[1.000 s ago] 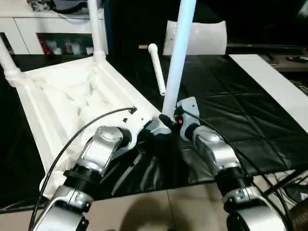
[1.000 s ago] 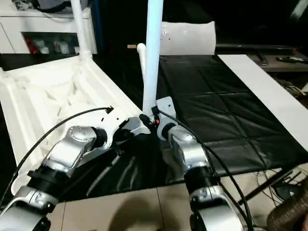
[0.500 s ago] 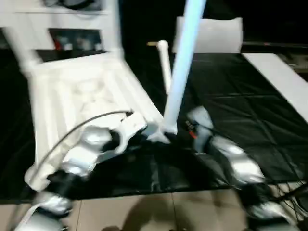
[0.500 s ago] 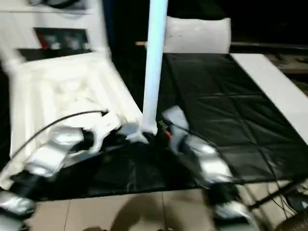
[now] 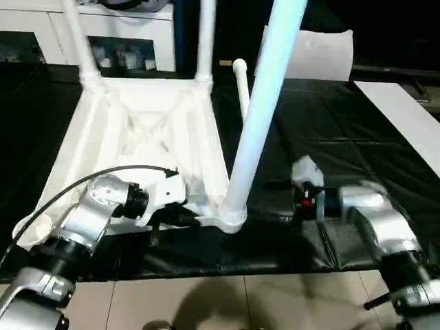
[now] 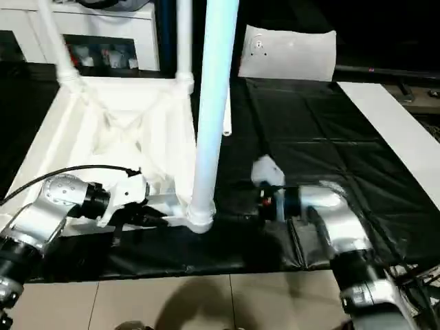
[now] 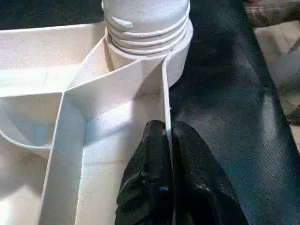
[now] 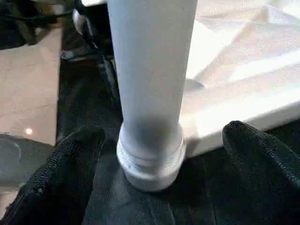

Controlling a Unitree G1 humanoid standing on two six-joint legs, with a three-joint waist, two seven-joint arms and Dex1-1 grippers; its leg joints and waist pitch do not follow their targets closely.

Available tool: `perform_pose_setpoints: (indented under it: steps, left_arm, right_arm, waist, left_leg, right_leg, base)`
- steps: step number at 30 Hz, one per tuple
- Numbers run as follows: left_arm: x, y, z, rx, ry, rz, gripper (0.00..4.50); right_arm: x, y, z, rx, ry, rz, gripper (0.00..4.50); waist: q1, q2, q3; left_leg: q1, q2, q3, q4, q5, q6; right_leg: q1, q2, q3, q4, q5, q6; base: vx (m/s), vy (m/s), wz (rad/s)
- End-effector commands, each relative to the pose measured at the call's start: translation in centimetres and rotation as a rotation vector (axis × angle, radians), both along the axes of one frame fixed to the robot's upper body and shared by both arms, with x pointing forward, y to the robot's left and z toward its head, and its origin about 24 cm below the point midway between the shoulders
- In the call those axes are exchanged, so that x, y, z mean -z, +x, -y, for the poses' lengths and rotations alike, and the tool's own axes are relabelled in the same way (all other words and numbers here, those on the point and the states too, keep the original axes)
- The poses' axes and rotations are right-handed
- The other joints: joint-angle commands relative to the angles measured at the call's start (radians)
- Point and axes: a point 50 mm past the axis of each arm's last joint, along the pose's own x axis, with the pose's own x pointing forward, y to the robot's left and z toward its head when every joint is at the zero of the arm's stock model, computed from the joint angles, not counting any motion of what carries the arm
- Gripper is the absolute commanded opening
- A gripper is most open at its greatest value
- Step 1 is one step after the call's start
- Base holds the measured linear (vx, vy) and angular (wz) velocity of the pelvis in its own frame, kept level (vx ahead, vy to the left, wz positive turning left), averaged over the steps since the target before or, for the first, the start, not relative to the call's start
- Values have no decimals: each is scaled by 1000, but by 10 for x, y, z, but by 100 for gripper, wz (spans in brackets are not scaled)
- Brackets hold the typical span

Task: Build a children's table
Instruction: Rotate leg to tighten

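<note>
The children's table lies upside down on a black mat: a white ribbed tabletop with two legs upright in its far corners. A third leg stands in the near right corner socket. Behind it, a loose leg lies on the mat. My left gripper is shut on the tabletop's thin rim wall beside that socket. My right gripper is open, its fingers standing wide to the right of the third leg's base without touching it.
A white cabinet with dark compartments stands at the back left. A white pillow-like slab leans at the back. A long white board lies on the mat's right side. Tiled floor runs along the near edge.
My right gripper has opened, let go of the near leg's base and drawn back to the right. The camera has shifted. My left gripper stays shut on the rim.
</note>
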Motion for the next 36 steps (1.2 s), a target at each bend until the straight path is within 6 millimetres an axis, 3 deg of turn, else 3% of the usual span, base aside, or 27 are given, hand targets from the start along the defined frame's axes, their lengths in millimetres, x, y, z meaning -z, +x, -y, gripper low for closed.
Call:
perform_pose_setpoints:
  steps: [1, 2, 11, 12, 24, 29, 36]
  left_arm:
    - [9, -8, 13, 123, 32, -49, 0]
    - [9, -7, 13, 128, 33, -50, 0]
    - [10, -5, 15, 146, 29, -49, 0]
    - [10, -5, 15, 147, 29, -49, 0]
    - [11, -5, 13, 154, 37, -59, 0]
    - [11, -5, 13, 158, 41, -63, 0]
    - [13, -4, 13, 105, 26, -60, 0]
  right_arm:
    - [-1, 3, -2, -33, 1, -11, 440]
    - [-1, 3, -4, -39, 2, -19, 414]
    - [4, 3, -13, -128, 27, -110, 352]
    - [5, 3, -14, -134, 29, -113, 326]
    - [11, 3, -18, -143, 47, -146, 233]
    - [14, 3, -19, -135, 49, -152, 203]
    - [18, -3, -19, -129, 67, -174, 193]
  waist:
    - [-3, 2, -59]
    - [-2, 1, -59]
    - [12, -4, -60]
    - [12, -5, -59]
    - [16, 1, -61]
    - [17, 1, -62]
    - [19, 5, -62]
  left_leg:
    - [6, 76, -20, -67, -145, 62]
    - [6, 76, -20, -67, -146, 59]
    - [4, 77, -20, -65, -148, 46]
    - [4, 77, -20, -65, -156, 40]
    - [5, 78, -21, -66, -158, 29]
    - [5, 79, -21, -66, -155, 26]
    - [6, 79, -22, -66, -156, 24]
  right_leg:
    - [51, -92, 84, -69, -256, -162]
    - [51, -92, 84, -67, -253, -164]
    - [55, -95, 84, -64, -249, -161]
    - [54, -96, 84, -66, -272, -155]
    - [54, -95, 84, -64, -263, -158]
    - [55, -95, 84, -62, -249, -164]
    - [55, -95, 84, -61, -241, -167]
  base:
    - [0, 0, 0]
    - [0, 0, 0]
    - [0, 0, 0]
    - [0, 0, 0]
    - [0, 0, 0]
    - [0, 0, 0]
    - [0, 0, 0]
